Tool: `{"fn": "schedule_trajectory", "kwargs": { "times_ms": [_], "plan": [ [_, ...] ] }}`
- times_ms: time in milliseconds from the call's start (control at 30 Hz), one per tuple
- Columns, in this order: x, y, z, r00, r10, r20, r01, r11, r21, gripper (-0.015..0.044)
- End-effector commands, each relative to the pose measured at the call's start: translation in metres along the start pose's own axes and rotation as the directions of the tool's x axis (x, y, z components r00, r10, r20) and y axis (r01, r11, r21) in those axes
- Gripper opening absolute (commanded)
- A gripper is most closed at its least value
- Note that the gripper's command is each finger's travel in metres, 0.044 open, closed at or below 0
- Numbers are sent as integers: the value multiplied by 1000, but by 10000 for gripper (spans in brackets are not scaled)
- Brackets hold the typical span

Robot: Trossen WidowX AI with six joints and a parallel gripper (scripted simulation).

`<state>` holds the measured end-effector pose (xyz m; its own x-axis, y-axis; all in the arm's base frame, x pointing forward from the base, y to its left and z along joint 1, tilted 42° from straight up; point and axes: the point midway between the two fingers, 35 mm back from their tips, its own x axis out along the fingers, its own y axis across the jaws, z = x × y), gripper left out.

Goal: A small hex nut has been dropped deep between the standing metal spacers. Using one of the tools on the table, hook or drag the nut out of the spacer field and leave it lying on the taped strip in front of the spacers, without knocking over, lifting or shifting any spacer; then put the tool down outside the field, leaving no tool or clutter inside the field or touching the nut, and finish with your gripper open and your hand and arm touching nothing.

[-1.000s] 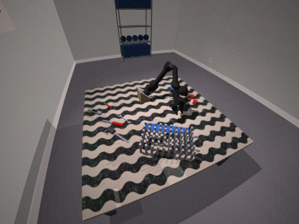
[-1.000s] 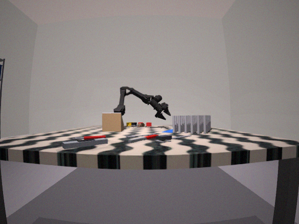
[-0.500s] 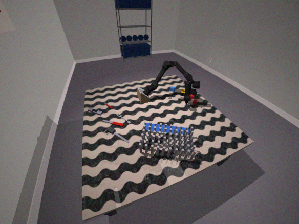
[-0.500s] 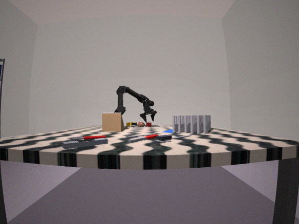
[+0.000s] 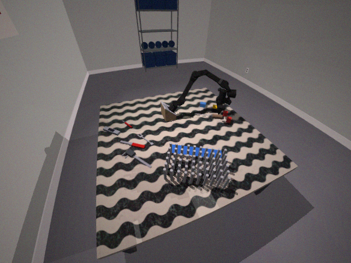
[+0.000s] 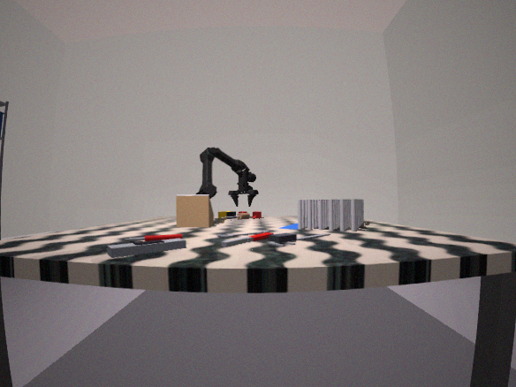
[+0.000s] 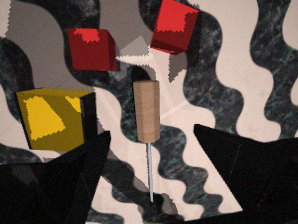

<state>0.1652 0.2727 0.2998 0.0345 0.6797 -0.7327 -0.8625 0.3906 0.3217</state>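
Observation:
My gripper [image 6: 243, 204] [image 7: 153, 131] is open and empty, pointing down. It hangs above a tool with a wooden handle [image 5: 217, 116] [image 6: 243, 216] [image 7: 146, 111]. In the wrist view the handle lies between the fingertips in outline, and its thin metal shaft [image 7: 150, 172] runs toward the bottom of the view. The standing grey spacers [image 5: 199, 178] [image 6: 331, 214] form a dense upright field, well away from the gripper. The blue taped strip [image 6: 291, 226] lies along the field's arm-facing side. The nut cannot be made out.
Near the tool are a yellow block [image 5: 214, 106] [image 7: 47, 122], two red blocks [image 7: 92, 50] [image 7: 175, 25] and a blue block [image 5: 203, 104]. A tan box [image 5: 168, 115] [image 6: 193, 211] stands by the arm's base. A red-handled tool [image 5: 138, 145] and several other tools lie left of the spacers in the top view.

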Motion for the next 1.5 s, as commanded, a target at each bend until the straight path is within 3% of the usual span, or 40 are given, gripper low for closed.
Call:
{"fn": "schedule_trajectory", "kwargs": {
  "times_ms": [0, 200, 400, 1467],
  "plan": [
    [0, 1, 3, 1000, 5, -3, -5, 1000, -5, 440],
    [0, 1, 3, 1000, 5, -3, -5, 1000, -5, 440],
    [0, 1, 3, 1000, 5, -3, -5, 1000, -5, 282],
    [34, 0, 5, 1000, 6, -3, -6, 1000, -6, 280]
  ]
}}
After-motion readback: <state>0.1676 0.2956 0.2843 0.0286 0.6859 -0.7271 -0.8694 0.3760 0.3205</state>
